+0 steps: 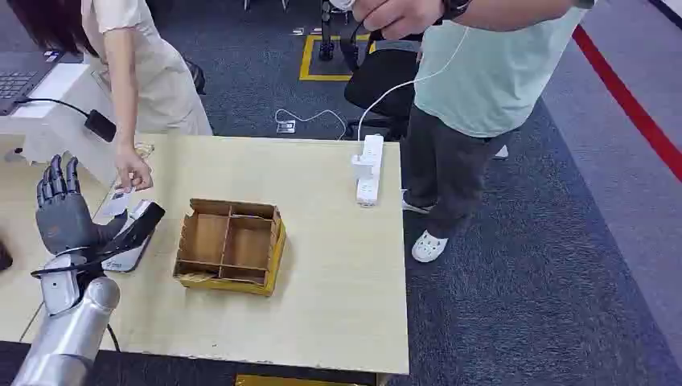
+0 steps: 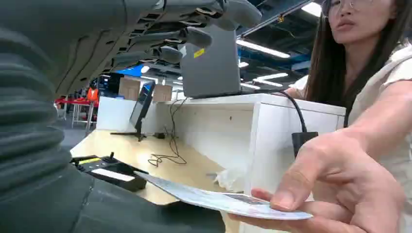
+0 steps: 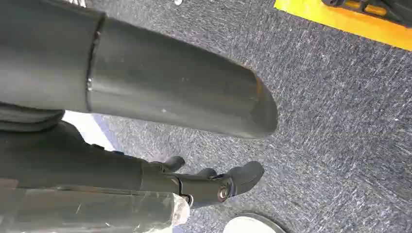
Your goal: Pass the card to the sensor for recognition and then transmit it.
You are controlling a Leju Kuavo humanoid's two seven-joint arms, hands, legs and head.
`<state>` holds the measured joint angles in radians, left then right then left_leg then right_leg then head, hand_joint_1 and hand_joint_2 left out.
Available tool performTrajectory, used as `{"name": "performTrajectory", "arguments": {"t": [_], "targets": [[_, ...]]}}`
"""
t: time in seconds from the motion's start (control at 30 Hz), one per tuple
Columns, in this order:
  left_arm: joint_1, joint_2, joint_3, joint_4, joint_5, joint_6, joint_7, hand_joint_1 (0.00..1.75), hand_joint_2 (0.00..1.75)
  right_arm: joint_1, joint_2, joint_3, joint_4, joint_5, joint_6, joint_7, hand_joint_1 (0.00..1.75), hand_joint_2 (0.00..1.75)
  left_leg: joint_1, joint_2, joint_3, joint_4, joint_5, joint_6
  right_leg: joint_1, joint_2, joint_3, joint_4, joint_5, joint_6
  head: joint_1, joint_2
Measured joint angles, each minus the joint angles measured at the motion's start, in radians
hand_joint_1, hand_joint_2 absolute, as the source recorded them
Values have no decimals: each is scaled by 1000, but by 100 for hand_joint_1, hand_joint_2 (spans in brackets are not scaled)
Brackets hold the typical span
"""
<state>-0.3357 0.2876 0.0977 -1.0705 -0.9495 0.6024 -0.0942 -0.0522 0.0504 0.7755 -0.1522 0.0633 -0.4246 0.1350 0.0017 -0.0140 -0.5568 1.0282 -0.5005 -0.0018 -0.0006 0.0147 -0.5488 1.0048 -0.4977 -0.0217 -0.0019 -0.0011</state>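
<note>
Left wrist view shows a person's hand (image 2: 340, 189) offering the card (image 2: 218, 200) beneath the empty, spread left hand (image 1: 63, 211).

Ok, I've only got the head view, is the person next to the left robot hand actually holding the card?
Observer: Yes. The left wrist view shows the person's hand pinching the card, held out toward the left robot hand.
Operator: Is the robot hand gripping it?
Observer: No, its fingers are spread apart above the card.
Operator: And the right robot hand?
Observer: The right robot hand hangs over grey carpet, holding nothing.
</note>
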Motion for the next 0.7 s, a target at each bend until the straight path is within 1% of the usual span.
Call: {"name": "performTrajectory", "arguments": {"t": [0.07,0.1,0.13,0.17,0.7], "targets": [[-7,-1,-1,7,-3,5,0,0,175,0,0,0,0,0,0,0,0,0,0,0,0,0,0,0,0,0,0,0,0,0,0,0],[-9,-1,-1,10,-3,6,0,28,175,0,0,0,0,0,0,0,0,0,0,0,0,0,0,0,0,0,0,0,0,0,0,0],[-11,-1,-2,13,-4,6,0,155,175,0,0,0,0,0,0,0,0,0,0,0,0,0,0,0,0,0,0,0,0,0,0,0],[-11,-1,-2,16,-5,6,1,175,175,0,0,0,0,0,0,0,0,0,0,0,0,0,0,0,0,0,0,0,0,0,0,0],[-16,-1,-2,55,16,8,-6,175,175,1,0,0,0,0,2,0,0,0,0,0,0,0,0,0,0,0,0,0,0,0,0,0]]}}
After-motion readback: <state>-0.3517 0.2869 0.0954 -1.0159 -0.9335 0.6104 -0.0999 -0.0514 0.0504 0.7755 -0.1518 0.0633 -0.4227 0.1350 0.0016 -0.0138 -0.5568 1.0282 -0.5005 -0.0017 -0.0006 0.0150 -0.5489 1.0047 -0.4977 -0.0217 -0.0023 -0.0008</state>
